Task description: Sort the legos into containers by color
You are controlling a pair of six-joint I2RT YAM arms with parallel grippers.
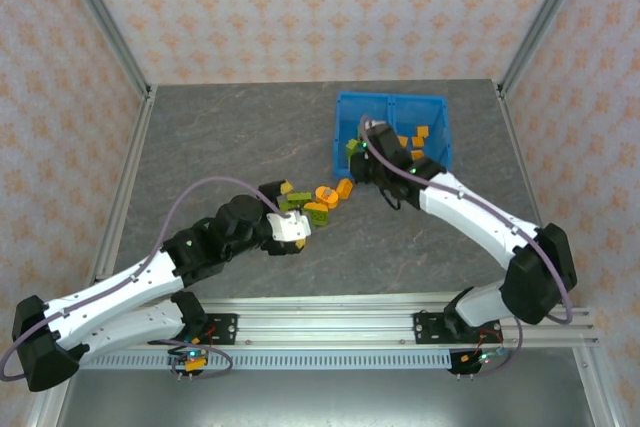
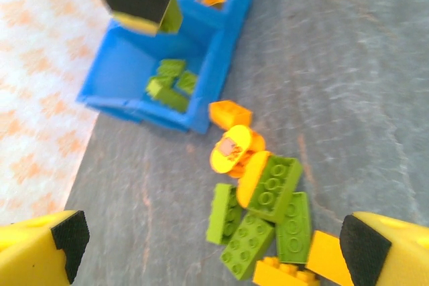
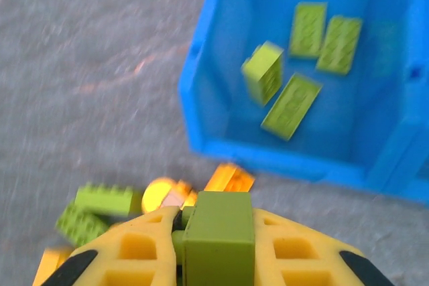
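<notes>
My right gripper (image 3: pixel 216 232) is shut on an olive-green lego (image 3: pixel 218 239), just in front of the blue bin's (image 1: pixel 390 98) near-left corner. In the top view that gripper (image 1: pixel 362 152) hangs by the left container. Several green legos (image 3: pixel 295 102) lie in that left container, and orange legos (image 1: pixel 415 137) lie in the right one. My left gripper (image 2: pixel 214 249) stands open above a loose pile of green legos (image 2: pixel 268 212) and orange legos (image 2: pixel 231 113) on the table. In the top view the left gripper (image 1: pixel 295 215) is beside that pile (image 1: pixel 322 199).
A round yellow piece (image 2: pixel 231 152) lies in the pile, close to the bin's front wall (image 2: pixel 201 102). The grey table (image 1: pixel 230 137) stretches to the left and back. Metal frame posts (image 1: pixel 105 22) stand at the table's corners.
</notes>
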